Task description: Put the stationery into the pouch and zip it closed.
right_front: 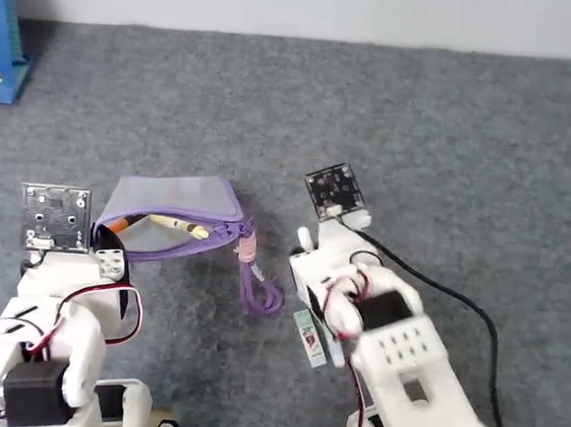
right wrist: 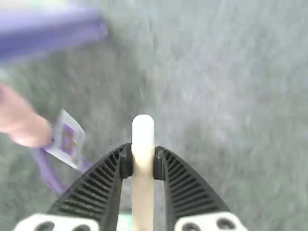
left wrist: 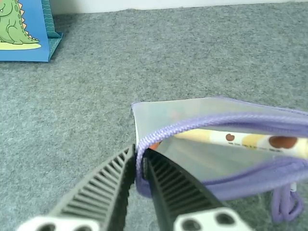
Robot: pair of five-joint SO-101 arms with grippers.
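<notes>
Your left jaws pinch the unzipped purple pouch (left wrist: 202,113) at its corner; your right jaws clamp a slim white stick (right wrist: 143,132).

Pen (right_front: 178,225) in pouch (right_front: 173,198), left of right hand (right wrist: 143,150)

L gripper (left wrist: 139,158) clamped on pouch (left wrist: 202,113) edge at zip end. Pouch open, one corner held up off grey carpet (left wrist: 192,48). Spotted pen (left wrist: 240,139) inside, orange bit nr fingers. Purple cord (left wrist: 284,207) at pouch's other end. Blue box (left wrist: 24,29) well apart.
</notes>
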